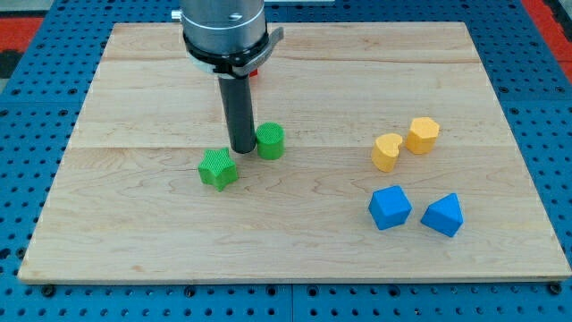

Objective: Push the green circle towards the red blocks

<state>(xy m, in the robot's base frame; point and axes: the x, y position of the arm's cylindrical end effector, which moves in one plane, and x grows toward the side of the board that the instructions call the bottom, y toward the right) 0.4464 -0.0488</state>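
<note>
- At mid-board, slightly left of centre: my tip (242, 149) rests on the wooden board (134, 233), between two green blocks.
- Green circle (271, 141) sits just right of my tip, touching or nearly so; the contact line itself is too fine to settle.
- Green star (218, 169) lies just near-left of my tip, close beside it but seemingly apart.
- No jaws on this rig: the rod has nothing to open or close and holds nothing. It can only shove sideways.
- Red blocks: only a sliver of red (255, 71) shows at the far side, just behind the arm's housing. Count and shape cannot be told; the rest is hidden.
- Judgement on placement: the tip stands on the circle's left flank, so a push from here would send the circle right, not far. Target appears to lie far and a little left of the circle, so the tip probably wants to come round to the circle's near side first.
- Risk: circling round passes close to the green star; it could get nudged.
- Bystanders, well apart on the right: yellow heart (386, 152) touching or just beside a yellow hexagon-like block (423, 135); nearer, a blue block (390, 207) and a blue wedge-like block (443, 216). None lie on the likely route.
</note>
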